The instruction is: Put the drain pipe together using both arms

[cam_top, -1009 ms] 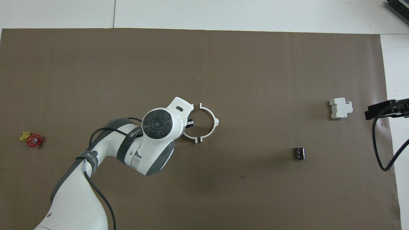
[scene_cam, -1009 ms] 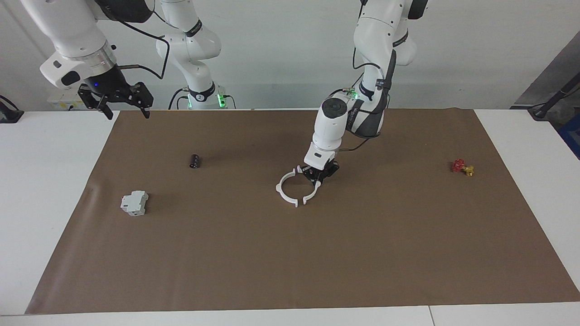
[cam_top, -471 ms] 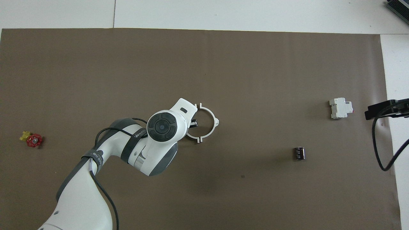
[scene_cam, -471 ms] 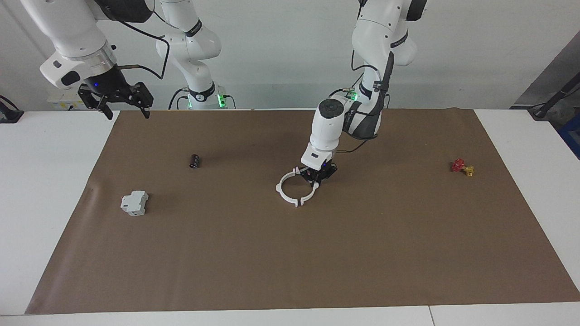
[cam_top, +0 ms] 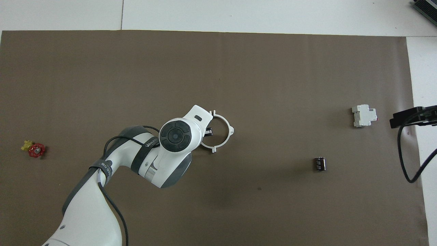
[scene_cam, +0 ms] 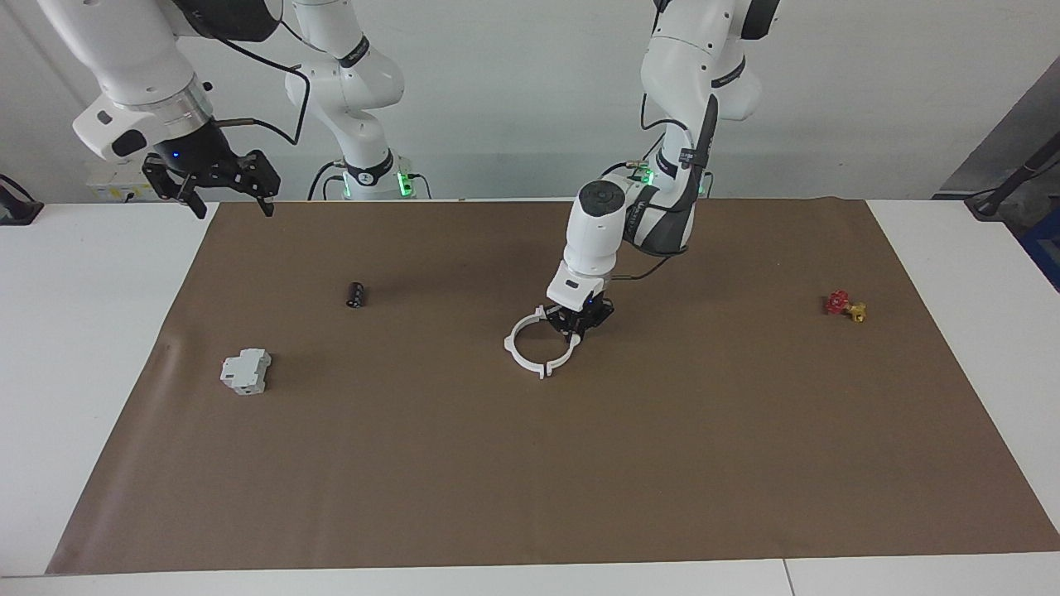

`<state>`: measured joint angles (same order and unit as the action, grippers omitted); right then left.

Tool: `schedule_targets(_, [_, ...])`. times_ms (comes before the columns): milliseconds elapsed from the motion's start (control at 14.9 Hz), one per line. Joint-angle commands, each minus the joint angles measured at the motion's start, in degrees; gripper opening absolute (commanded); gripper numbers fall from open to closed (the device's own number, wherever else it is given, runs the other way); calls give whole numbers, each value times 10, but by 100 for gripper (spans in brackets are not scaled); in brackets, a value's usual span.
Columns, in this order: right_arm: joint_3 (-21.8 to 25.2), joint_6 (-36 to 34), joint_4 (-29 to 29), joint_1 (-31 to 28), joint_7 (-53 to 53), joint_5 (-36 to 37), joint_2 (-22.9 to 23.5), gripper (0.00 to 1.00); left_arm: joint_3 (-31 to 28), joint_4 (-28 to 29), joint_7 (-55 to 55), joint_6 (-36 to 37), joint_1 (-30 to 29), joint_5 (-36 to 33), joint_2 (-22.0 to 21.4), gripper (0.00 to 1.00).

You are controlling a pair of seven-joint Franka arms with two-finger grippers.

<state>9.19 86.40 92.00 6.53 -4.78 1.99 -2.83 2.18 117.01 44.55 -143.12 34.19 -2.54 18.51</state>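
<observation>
The drain pipe lies mid-mat as two thin white arcs whose end tabs meet, so they form a ring [scene_cam: 520, 362] [cam_top: 227, 119]. My left gripper [scene_cam: 577, 327] [cam_top: 208, 131] is down at the mat, shut on the arc [scene_cam: 571, 353] toward the left arm's end. The wrist hides most of that arc in the overhead view. The other arc [scene_cam: 510, 346] lies free on the mat. My right gripper [scene_cam: 228, 194] [cam_top: 408, 117] waits open, raised over the mat's edge at the right arm's end, holding nothing.
A grey-white boxy block [scene_cam: 245, 371] [cam_top: 364, 116] and a small black cylinder [scene_cam: 356, 295] [cam_top: 319, 163] lie toward the right arm's end. A red and yellow valve [scene_cam: 845, 305] [cam_top: 34, 149] lies toward the left arm's end. Brown mat [scene_cam: 530, 463] covers the table.
My left gripper has slid its arc toward the right arm's end, closing the gap until the two arcs' ends meet. The right arm has not moved.
</observation>
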Motion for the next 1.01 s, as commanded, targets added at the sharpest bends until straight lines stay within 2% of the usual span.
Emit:
schedule_targets(0, [-1, -2, 13, 0, -8, 2, -12, 100, -9, -14, 5, -4, 10, -11, 12, 0])
schedule_targets(942, [-1, -2, 13, 0, -8, 2, -12, 100, -9, -13, 6, -5, 8, -19, 13, 0])
